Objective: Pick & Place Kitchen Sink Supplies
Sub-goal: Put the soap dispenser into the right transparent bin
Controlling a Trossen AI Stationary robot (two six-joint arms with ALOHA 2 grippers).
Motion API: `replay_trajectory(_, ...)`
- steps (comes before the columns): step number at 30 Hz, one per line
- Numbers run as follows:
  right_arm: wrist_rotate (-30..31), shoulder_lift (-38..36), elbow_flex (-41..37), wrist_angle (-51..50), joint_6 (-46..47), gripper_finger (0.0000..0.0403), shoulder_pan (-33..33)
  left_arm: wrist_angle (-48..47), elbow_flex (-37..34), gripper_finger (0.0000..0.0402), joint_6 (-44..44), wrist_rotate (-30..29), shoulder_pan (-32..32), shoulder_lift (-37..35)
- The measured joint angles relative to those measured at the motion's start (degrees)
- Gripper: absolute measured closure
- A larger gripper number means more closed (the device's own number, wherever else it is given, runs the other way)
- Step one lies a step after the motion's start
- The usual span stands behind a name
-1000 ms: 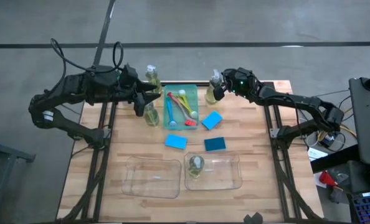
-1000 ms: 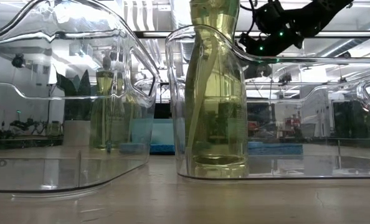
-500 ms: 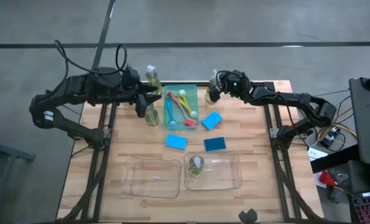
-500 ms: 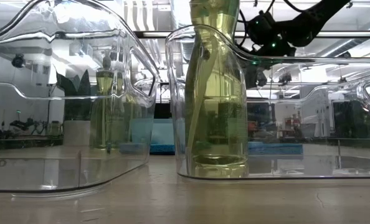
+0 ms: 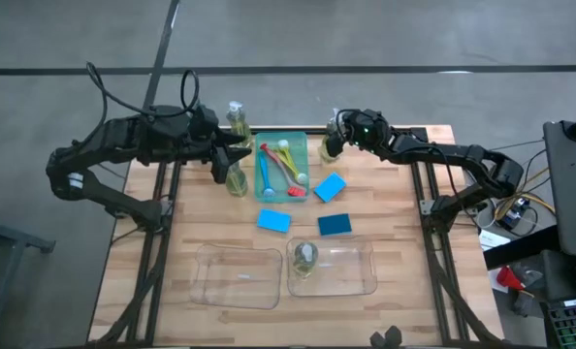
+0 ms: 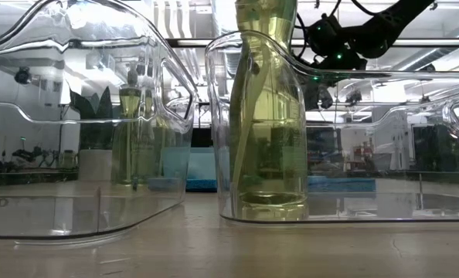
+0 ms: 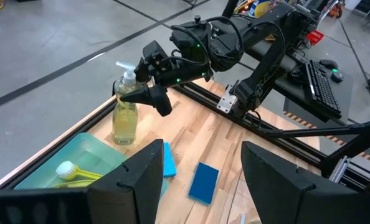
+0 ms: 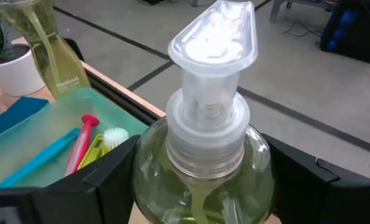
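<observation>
A clear pump bottle of yellow-green liquid [image 8: 203, 162] stands upright at the table's far edge, right of the green tray [image 5: 300, 145], with my right gripper [image 5: 329, 145] shut on it. The tray holds blue, red and yellow brushes [image 5: 280, 165]. My left gripper [image 7: 200, 162] hangs open and empty above the table's far left, beside a second bottle [image 5: 235, 180]. A third bottle [image 5: 236, 118] stands behind that one. Another bottle [image 5: 304, 258] stands in the right clear bin [image 5: 361, 276]. Three blue sponges [image 5: 330, 187], [image 5: 273, 221], [image 5: 335, 225] lie flat on the wood. My right gripper has the bottle's rounded shoulder [image 8: 149, 163], just below the pump neck, between its two fingers, one on each side. The fingers come from the table's right, slanting slightly down. The bottle stands upright with its base on the table.
The left clear bin [image 5: 238, 276] sits at the near side next to the right one. A potted plant in a white pot [image 8: 10, 71] stands at the far left by the third bottle. Bare wood lies to the right of the sponges.
My right gripper has sunk a little and moved slightly toward the table's left, coming down around the bottle at the far edge. The bottle stands where it stood.
</observation>
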Motion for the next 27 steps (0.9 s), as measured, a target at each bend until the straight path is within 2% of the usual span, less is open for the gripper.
replay_trajectory(5, -0.2, -2.2, 0.1, -1.7, 1.5, 0.0122, 0.0, 0.0, 0.0, 0.0195, 0.0, 0.0, 0.0, -0.1)
replay_trajectory(11, -0.4, -7.1, 4.5, -5.4, 0.2, 0.0115, 0.7, 0.0, 0.0, 0.0195, 0.4, 0.0, 0.0, -0.1)
replay_trajectory(20, -2.3, -12.1, 18.0, -26.2, 0.4, 0.0113, 5.9, 0.0, -0.1, 0.0195, -0.8, 0.1, 0.0, -0.4)
replay_trajectory(27, -2.0, -13.1, 28.0, -40.0, 3.7, 0.0113, 13.7, 0.0, -0.1, 0.0195, -1.1, 1.0, 0.0, -0.4)
